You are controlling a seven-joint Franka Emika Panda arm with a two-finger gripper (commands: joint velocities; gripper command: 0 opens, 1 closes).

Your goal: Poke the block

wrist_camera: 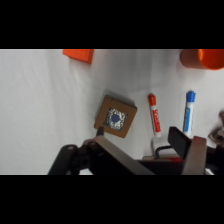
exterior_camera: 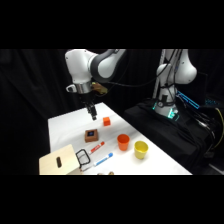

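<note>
On the white table (exterior_camera: 65,122), the block (exterior_camera: 91,135) is serving as the landmark, and in the side view it is sitting near the middle of the tabletop. Furthest out on its near-left side, a pale wooden board (exterior_camera: 57,161) is lying at the table's front corner, and between board and block a small black-framed item (exterior_camera: 83,158) is resting. Just in front of the block a red marker (exterior_camera: 97,147) is lying, with a blue marker (exterior_camera: 104,160) lying farther forward still. The gripper (exterior_camera: 92,112) is hanging in the air above and slightly behind the block, not touching it; whether its jaws are apart or closed I cannot tell, and nothing is showing in its hold. Behind and to the right of the block a small orange cube (exterior_camera: 106,121) is sitting. To the block's right an orange cup (exterior_camera: 123,142) is standing, and beyond that a yellow cup (exterior_camera: 141,149). In the wrist view the block (wrist_camera: 116,117) is lying flat, with the two markers beside it.
</note>
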